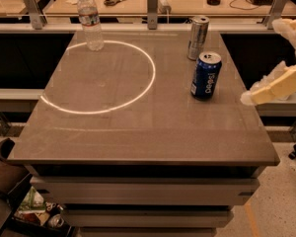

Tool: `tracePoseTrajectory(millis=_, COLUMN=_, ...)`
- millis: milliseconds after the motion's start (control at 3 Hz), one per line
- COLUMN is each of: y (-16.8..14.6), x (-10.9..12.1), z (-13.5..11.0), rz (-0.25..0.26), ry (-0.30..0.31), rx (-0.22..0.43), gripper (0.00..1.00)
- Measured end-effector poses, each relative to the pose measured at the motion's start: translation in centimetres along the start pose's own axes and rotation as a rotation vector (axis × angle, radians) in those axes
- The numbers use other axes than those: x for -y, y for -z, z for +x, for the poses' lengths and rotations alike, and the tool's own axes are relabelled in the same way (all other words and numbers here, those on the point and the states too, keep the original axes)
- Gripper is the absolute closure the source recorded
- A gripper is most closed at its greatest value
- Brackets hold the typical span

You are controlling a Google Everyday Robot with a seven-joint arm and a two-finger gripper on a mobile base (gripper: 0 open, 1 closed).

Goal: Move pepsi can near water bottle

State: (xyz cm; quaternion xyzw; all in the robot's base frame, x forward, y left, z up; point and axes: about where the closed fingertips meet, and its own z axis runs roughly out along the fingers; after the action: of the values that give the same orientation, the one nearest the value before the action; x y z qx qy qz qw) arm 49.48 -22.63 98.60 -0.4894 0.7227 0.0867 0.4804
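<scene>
My gripper [269, 58] hangs off the right edge of the table [138, 132]. It is released, fingers [276, 85] spread, nothing held. The pepsi can [205, 75] stands upright on the table, near my hand on its left, not touching. The silver can [198, 37] is also left of my hand, further back, just behind the pepsi can. The water bottle [90, 21] is well apart, far left of my hand at the back corner, upright on the bright ring [153, 75].
</scene>
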Motion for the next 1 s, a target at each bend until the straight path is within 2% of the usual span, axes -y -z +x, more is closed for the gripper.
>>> tracePoseTrajectory(millis=333, y=-3.3, x=1.3, z=-0.4, rz=-0.033, ry=-0.062, rx=0.117, gripper=0.0)
tracePoseTrajectory(millis=667, y=-6.4, x=2.3, z=-0.6, rz=-0.079, ry=-0.136, rx=0.205, gripper=0.0)
tracePoseTrajectory(millis=1000, y=-6.9, x=2.4, z=-0.3, rz=-0.085, ry=-0.148, rx=0.212, gripper=0.0)
